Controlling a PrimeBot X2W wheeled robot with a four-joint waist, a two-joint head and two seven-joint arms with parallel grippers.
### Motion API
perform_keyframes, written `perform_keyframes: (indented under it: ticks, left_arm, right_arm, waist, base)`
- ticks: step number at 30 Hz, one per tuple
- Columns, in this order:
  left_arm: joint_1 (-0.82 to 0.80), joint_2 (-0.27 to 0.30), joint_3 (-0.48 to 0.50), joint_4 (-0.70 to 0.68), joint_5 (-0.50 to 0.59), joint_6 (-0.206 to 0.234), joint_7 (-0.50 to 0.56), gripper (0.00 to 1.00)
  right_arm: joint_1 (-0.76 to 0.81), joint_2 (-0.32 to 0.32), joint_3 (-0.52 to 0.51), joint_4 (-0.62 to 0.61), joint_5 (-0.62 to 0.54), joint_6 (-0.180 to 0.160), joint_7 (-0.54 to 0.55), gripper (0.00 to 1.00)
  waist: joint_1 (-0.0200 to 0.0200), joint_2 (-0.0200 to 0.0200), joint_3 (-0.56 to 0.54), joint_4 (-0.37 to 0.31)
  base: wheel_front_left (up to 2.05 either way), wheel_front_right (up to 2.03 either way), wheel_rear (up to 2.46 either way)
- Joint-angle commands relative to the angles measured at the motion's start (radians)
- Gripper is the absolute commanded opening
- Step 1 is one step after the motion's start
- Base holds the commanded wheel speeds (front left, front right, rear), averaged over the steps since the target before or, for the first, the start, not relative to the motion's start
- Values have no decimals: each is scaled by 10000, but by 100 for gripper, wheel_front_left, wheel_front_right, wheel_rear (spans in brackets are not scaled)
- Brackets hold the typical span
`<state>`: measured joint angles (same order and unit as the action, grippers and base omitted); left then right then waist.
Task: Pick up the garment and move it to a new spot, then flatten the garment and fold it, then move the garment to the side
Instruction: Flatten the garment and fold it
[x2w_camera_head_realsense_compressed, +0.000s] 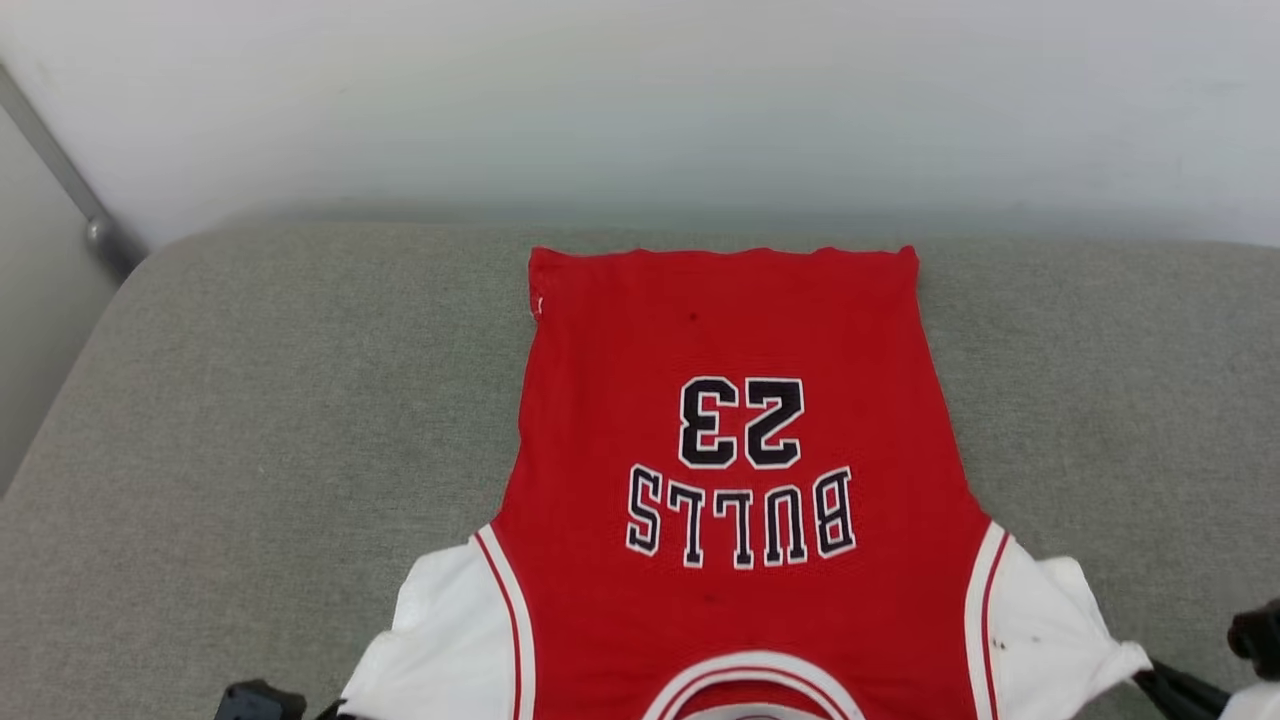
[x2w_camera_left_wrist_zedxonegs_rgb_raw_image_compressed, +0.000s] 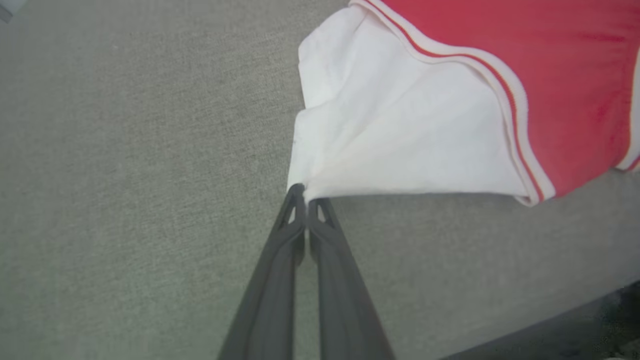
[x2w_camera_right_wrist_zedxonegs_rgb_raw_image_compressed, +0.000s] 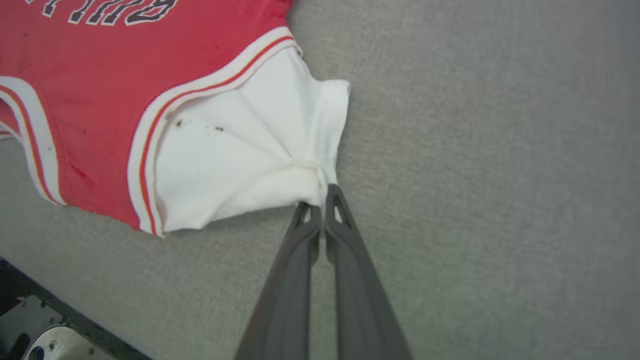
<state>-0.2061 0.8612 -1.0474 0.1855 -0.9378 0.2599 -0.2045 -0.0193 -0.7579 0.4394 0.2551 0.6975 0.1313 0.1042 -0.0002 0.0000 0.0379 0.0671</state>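
— Garment (x2w_camera_head_realsense_compressed: 740, 330), where is it?
— Centre and lower half of the head view, spread flat on a grey cushion (x2w_camera_head_realsense_compressed: 250, 420). The print faces up: "23" above "BULLS", both upside down. The hem is toward the top of the frame and the collar at the bottom edge.
— And the 2 grippers?
— Left gripper (x2w_camera_left_wrist_zedxonegs_rgb_raw_image_compressed: 306, 192), centre of its wrist view, jaws pressed together, pinching a white sleeve (x2w_camera_left_wrist_zedxonegs_rgb_raw_image_compressed: 400, 125) at its corner. Right gripper (x2w_camera_right_wrist_zedxonegs_rgb_raw_image_compressed: 324, 197) likewise pinches the other white sleeve (x2w_camera_right_wrist_zedxonegs_rgb_raw_image_compressed: 235, 145), which has small dark specks.
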Motion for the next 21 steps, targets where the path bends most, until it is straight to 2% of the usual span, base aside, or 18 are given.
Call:
perform_keyframes:
  ticks: [1,9,14,15,16,17,19,21]
  left_arm:
    - [405,170,-81,-281,-117,185,96,0]
    - [1138,583,-251,-1131,-322,703,257,0]
    - [965,571,-232,-1386,-187,835,317,0]
    - [916,546,-235,-1426,-150,846,334,0]
    - [872,526,-242,-1446,-132,847,345,0]
    - [872,526,-242,-1446,-132,847,345,0]
    - [750,511,-275,-1515,0,881,362,0]
    - [631,476,-279,-1610,104,924,385,0]
  right_arm:
    - [760,-85,-391,-371,-12,-11,339,0]
    - [3340,61,-1886,-2113,87,-11,2221,0]
    - [3800,302,-2711,-2922,-203,-11,2999,0]
    - [3788,362,-2854,-3036,-249,-11,3130,42]
    - [3742,409,-2981,-3160,-276,-11,3259,67]
    - [3742,409,-2981,-3160,-276,-11,3259,67]
    - [3467,464,-3383,-3399,-391,-11,3343,100]
    - [3171,385,-3771,-3638,-488,-11,3446,100]
  waist:
    - [2,0,-147,10]
    - [2,0,-193,129]
    - [2,0,-48,186]
    - [2,0,-22,206]
    - [2,0,3,228]
    - [2,0,3,228]
    - [2,0,77,284]
    - [2,0,194,380]
  base:
    - [0,0,0]
    - [0,0,0]
    - [0,0,0]
    - [0,0,0]
    - [0,0,0]
    - [0,0,0]
    - [0,0,0]
    - [0,0,0]
